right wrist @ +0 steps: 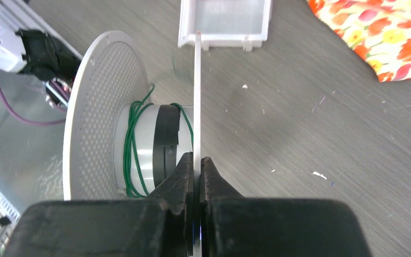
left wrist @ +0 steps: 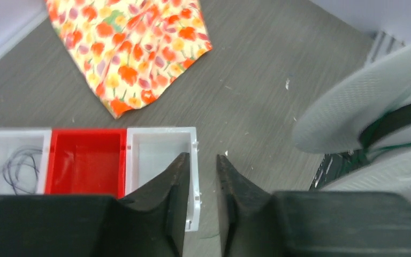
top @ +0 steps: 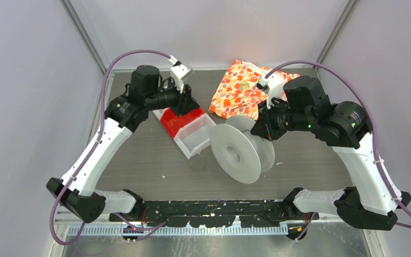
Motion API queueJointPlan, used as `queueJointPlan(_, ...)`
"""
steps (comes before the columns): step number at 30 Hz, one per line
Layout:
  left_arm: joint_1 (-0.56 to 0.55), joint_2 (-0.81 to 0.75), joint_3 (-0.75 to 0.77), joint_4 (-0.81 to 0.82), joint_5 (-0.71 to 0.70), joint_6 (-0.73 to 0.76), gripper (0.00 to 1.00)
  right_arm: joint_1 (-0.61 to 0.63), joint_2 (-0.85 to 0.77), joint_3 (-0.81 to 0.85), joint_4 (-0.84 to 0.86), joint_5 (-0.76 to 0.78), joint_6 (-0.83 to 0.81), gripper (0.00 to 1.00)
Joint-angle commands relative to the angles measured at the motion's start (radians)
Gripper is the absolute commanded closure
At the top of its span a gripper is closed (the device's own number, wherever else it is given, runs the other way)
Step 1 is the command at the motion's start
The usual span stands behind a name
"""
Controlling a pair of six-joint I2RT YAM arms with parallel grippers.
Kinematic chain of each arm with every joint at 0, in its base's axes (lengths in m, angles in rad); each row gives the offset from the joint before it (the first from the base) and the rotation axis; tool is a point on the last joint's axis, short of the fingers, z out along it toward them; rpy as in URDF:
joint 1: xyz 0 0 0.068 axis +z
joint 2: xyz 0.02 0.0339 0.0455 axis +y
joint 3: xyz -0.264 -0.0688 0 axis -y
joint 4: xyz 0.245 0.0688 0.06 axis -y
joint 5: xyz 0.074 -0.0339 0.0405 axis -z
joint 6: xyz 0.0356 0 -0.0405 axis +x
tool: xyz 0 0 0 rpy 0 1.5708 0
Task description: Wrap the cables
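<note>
Right hand (right wrist: pixel 196 159) is clamped tight on the rim of the spool's (top: pixel 235 152) thin flange (right wrist: pixel 197 80). The spool is held up in the air above the counter (top: pixel 155 166). Green cable (right wrist: pixel 130 144) sits in a few loose turns round the spool's hub, beside a black band (right wrist: pixel 166 139).

Left hand (left wrist: pixel 202 158) hovers to the spool's left, over the end of the sorting tray (left wrist: pixel 163 130) nearest the spool. Its fingers are a narrow gap apart with bare counter showing between them, and nothing is gripped.

Dark cable loops (left wrist: pixel 15 170) lie in the tray compartment farthest from the spool, with the red compartment (left wrist: pixel 85 160) in the middle of the tray. Floral cloth (top: pixel 238 88) lies behind the spool, on the far side from the arm bases.
</note>
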Motion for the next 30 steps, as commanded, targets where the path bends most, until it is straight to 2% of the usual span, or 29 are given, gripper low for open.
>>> queueJointPlan(1, 0.07, -0.085, -0.211, 0.314, -0.074, -0.15, 0.67, 0.001, -0.022, 0.111, 0.159, 0.09, 0.075, 1.0)
queueJointPlan(4, 0.074, -0.144, -0.409, 0.51, -0.065, -0.127, 0.55, 0.001, -0.008, 0.177, 0.176, 0.148, 0.124, 1.0)
queueJointPlan(8, 0.073, -0.202, -0.588, 0.686, -0.03, -0.147, 0.52, 0.001, 0.028, 0.263, 0.165, 0.26, 0.183, 1.0)
queueJointPlan(12, 0.073, -0.261, -0.802, 0.994, -0.014, -0.222, 0.46, 0.001, 0.064, 0.323, 0.173, 0.318, 0.219, 1.0)
queueJointPlan(14, 0.073, -0.266, -0.865, 1.073, -0.013, -0.254, 0.43, 0.001, 0.086, 0.355, 0.182, 0.328, 0.227, 1.0)
queueJointPlan(21, 0.07, -0.256, -0.957, 1.215, -0.013, -0.297, 0.4, 0.001, 0.187, 0.447, 0.258, 0.299, 0.241, 1.0)
queueJointPlan(30, 0.068, -0.253, -0.972, 1.205, -0.014, -0.21, 0.39, 0.001, 0.281, 0.517, 0.341, 0.272, 0.26, 1.0)
